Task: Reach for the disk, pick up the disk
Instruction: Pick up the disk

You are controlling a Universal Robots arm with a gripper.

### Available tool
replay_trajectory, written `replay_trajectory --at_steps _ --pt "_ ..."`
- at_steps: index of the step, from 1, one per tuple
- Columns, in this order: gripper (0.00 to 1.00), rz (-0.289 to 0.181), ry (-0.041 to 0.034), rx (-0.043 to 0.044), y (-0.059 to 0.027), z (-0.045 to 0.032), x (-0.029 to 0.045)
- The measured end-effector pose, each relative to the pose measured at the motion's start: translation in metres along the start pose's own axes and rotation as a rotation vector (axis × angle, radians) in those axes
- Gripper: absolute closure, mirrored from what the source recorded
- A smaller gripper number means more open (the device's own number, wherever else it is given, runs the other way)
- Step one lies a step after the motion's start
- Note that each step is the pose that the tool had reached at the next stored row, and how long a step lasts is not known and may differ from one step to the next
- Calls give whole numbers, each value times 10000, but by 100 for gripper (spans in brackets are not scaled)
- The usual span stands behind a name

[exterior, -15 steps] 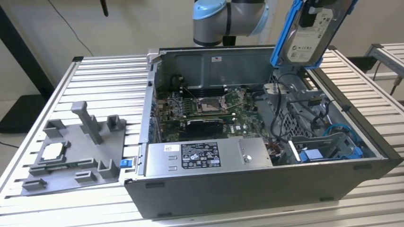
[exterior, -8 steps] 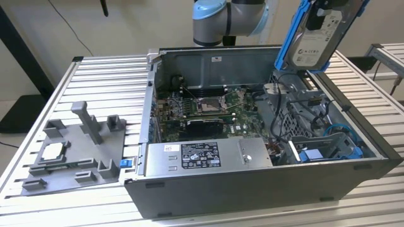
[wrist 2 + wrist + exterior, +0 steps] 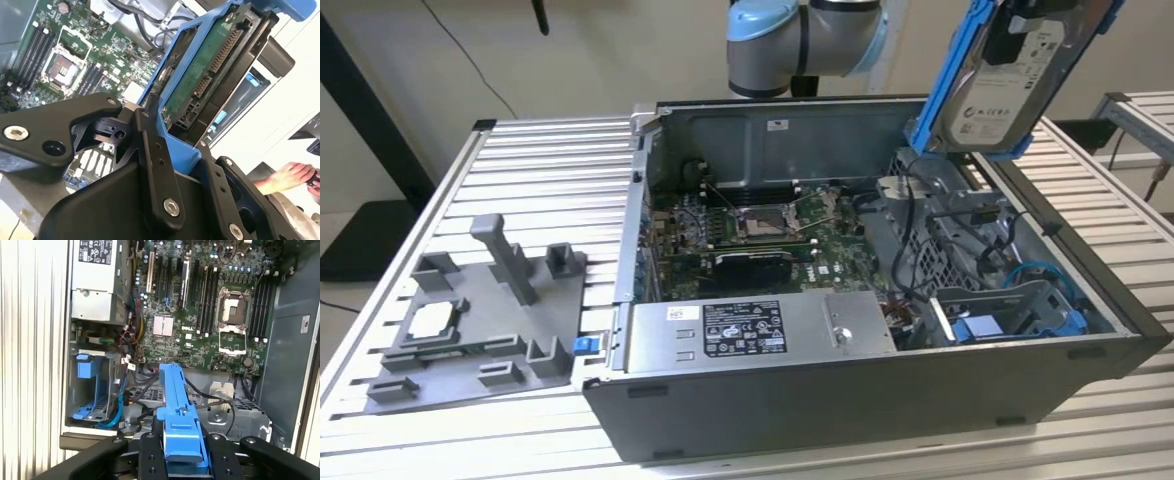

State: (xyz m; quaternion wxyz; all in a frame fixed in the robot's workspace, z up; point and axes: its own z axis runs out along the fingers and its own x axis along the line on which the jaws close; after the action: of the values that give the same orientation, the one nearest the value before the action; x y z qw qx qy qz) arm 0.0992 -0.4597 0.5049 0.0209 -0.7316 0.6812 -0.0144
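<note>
Disk (image 3: 1010, 85): hanging in air above open computer case (image 3: 854, 400), at approx 1 o'clock in exterior view, label side showing.
Gripper (image 3: 181, 450): clenching disk's blue bracket (image 3: 172, 107) btwn black fingers (image 3: 155, 165).
Motherboard (image 3: 210, 305): lying below, inside case.

1. The disk (image 3: 1014, 75), clamped in the gripper (image 3: 182, 460), hangs in open air above the computer case (image 3: 854, 400), clear of its rim.
2. Below it, loose cables (image 3: 947, 215) and a metal drive cage (image 3: 235, 412) crowd the case's right side in the exterior view.
3. A blue drive bay (image 3: 90, 385) fills the near corner.
4. The slatted table (image 3: 547, 160) around the grey fixture (image 3: 480, 320) lies open.
</note>
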Motion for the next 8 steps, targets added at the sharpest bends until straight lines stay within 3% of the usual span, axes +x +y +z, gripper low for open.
replay_trajectory --at_steps 8 --pt "100 4 -75 28 29 -4 292"
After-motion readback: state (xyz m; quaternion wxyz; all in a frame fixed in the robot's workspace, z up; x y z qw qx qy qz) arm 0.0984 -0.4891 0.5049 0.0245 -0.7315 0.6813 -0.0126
